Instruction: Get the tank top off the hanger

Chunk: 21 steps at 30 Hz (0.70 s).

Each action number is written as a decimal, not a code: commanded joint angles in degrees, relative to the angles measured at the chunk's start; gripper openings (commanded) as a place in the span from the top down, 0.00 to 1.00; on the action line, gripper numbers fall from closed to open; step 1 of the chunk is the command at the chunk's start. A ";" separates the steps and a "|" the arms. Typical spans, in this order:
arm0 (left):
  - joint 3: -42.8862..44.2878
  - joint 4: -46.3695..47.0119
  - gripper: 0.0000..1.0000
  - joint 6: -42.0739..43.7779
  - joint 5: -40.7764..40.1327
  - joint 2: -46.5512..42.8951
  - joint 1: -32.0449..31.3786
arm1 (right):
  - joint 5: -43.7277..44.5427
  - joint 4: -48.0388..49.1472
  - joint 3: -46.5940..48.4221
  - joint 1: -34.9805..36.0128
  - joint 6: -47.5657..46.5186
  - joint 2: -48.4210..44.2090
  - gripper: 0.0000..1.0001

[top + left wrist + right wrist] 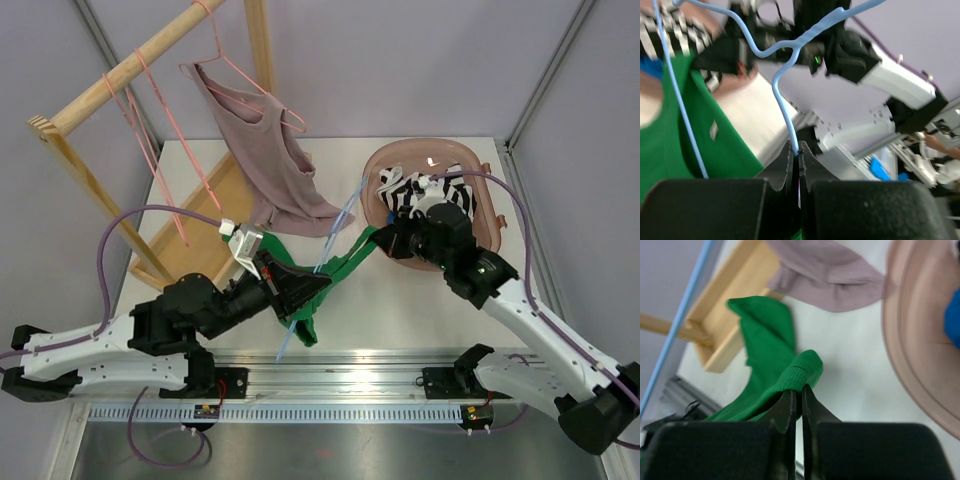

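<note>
A green tank top (335,268) hangs stretched between my two grippers above the table, on a thin light-blue hanger (343,222). My left gripper (300,287) is shut on the hanger's wire (785,107), which runs straight up out of its closed tips (799,150); green cloth (670,135) fills the left of that view. My right gripper (386,238) is shut on a folded edge of the green tank top (771,347), pinched at its tips (796,389). The blue hanger (680,315) shows as a line at the left of the right wrist view.
A wooden rack (120,70) at the back left carries pink hangers (150,140), one holding a mauve tank top (270,150) that drapes onto the rack's base (205,225). A pink basket (478,165) with striped clothes sits at the back right, beside my right arm.
</note>
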 commanded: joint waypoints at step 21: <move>17.10 43.76 1.00 52.94 -20.49 20.22 1.72 | -37.52 10.28 1.37 -0.59 10.38 -16.31 1.00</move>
